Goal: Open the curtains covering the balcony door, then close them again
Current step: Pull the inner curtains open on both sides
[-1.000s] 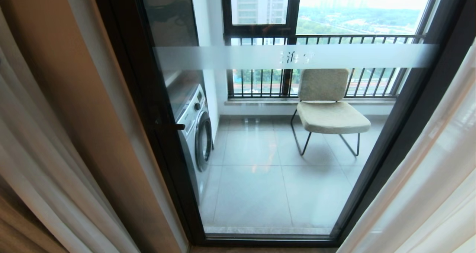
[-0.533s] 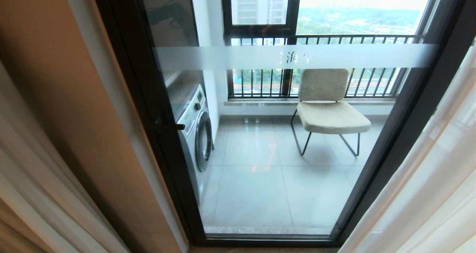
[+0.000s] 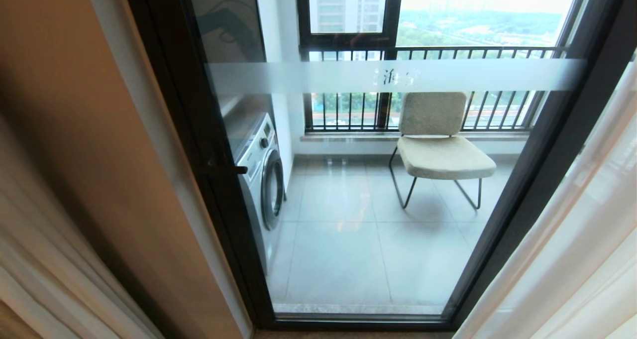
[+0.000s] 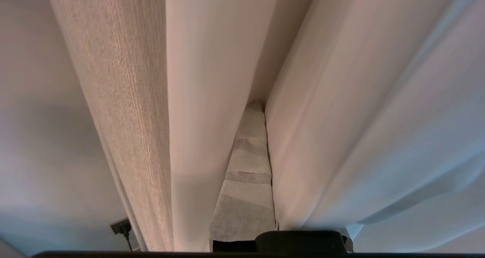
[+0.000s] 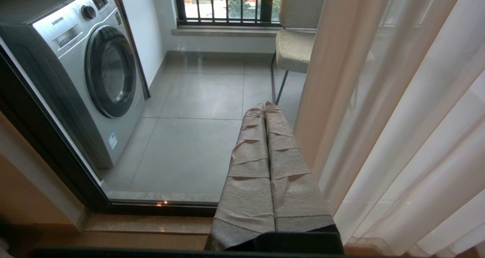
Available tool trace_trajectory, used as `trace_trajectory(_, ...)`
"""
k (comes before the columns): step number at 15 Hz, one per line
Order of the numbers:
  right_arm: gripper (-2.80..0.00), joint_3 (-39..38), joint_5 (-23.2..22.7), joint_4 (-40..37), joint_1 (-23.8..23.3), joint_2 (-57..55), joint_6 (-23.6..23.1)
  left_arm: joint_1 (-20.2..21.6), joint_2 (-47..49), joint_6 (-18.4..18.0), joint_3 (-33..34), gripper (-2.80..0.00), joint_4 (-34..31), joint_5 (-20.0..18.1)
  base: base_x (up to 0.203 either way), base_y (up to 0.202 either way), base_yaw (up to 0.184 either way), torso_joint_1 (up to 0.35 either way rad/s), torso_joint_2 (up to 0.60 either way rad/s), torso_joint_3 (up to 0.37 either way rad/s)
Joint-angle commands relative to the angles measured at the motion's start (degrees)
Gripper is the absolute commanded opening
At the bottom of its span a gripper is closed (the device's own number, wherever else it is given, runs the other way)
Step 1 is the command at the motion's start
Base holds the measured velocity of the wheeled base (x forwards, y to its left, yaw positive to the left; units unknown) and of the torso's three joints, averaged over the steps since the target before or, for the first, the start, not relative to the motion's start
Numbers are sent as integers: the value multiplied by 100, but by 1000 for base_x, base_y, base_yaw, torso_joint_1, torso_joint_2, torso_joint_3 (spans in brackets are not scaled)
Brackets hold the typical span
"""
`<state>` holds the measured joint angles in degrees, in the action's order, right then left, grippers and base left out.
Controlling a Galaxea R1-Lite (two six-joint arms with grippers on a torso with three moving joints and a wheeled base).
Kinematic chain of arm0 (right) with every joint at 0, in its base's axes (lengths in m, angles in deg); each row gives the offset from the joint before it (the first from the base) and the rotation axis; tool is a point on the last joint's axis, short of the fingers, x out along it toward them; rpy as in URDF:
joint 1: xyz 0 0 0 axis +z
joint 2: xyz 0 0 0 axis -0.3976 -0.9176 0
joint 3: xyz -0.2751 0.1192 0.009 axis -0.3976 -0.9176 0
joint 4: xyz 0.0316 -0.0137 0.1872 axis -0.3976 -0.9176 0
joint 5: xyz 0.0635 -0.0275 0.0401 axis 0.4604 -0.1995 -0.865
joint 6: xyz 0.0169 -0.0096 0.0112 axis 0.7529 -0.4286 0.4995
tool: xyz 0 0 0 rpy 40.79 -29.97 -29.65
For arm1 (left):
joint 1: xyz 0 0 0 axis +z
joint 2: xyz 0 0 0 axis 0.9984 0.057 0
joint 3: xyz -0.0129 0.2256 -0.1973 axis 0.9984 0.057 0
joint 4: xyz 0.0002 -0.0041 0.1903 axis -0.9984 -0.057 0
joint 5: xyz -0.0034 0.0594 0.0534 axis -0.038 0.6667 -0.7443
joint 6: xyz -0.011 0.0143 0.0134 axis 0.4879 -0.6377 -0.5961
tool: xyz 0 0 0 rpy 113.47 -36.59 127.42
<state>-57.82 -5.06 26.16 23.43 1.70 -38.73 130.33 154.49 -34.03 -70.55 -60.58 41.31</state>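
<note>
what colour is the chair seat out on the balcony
Beige-tan fabric on the chair, with a thin dark metal frame; clearest in the head view.

left curtains (image 3: 45,259) drawn further aside

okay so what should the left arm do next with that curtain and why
Probably keep drawing the left curtain outward. The left tool is shut on its folds, the balcony door glass is bare, but cloth hangs to the left of the door frame. The right tool is shut, holding nothing, beside the right curtain.
</note>
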Motion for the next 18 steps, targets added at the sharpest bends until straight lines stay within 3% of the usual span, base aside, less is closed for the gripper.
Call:
trace_trajectory(1,-280,-1,2,1,0,2,-2,42,178,16,-54,-280,-22,16,0,0,0,0,0,0)
trace_trajectory(5,-280,-1,2,1,0,2,-9,-77,135,16,-257,-280,-175,-26,0,0,0,0,0,0)
trace_trajectory(13,-280,-1,2,1,0,2,0,-1188,-343,-12,-713,-280,-596,-13,0,0,0,0,0,0)
trace_trajectory(18,-280,-1,2,1,0,2,-9,-1517,-628,-19,-635,-280,-605,-2,0,0,0,0,0,0)
